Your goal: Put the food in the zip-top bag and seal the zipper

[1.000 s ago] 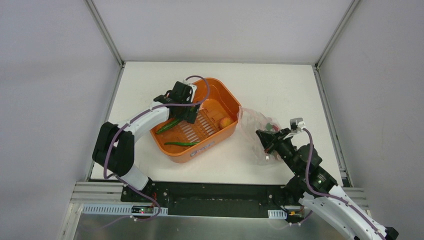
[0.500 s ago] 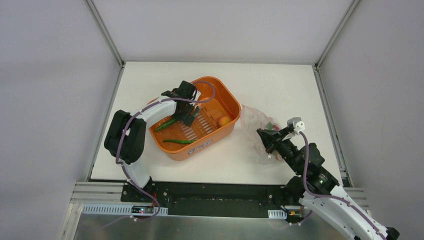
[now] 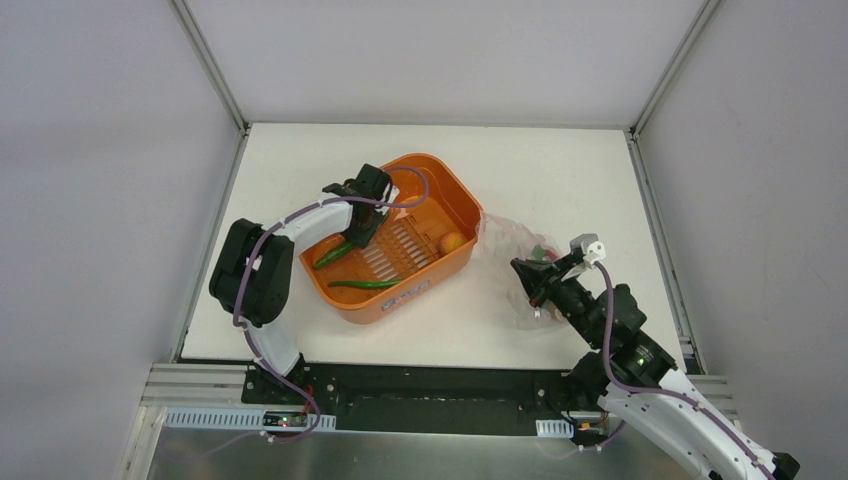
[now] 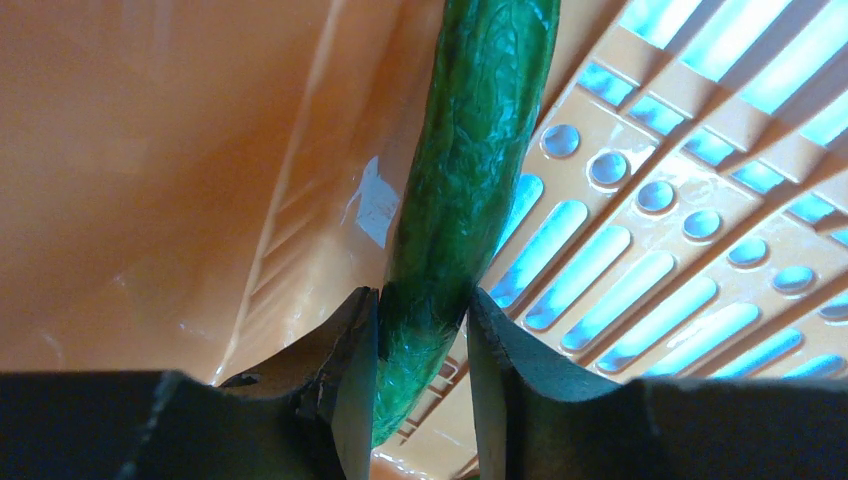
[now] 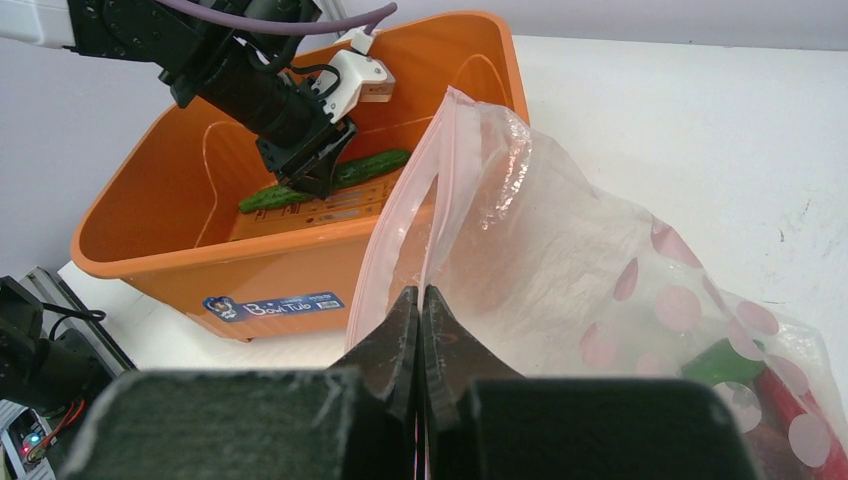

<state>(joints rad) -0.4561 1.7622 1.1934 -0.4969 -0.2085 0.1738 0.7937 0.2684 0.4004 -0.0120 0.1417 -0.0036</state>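
The left gripper (image 4: 420,385) has sunk into the orange plastic tub (image 3: 452,195), fingers narrowed crosswise onto a long thick green cucumber, while the right gripper (image 5: 420,335) pinches the clear pink-dotted zip-top bag (image 5: 570,250) right of centre.

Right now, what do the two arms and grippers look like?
The left arm and right arm have white shells, black joints and a looping purple cable each. The left gripper and right gripper are black, with two wedge-shaped fingers.

Left end effector (image 4: 420,335) now on cucumber (image 4: 480,130)
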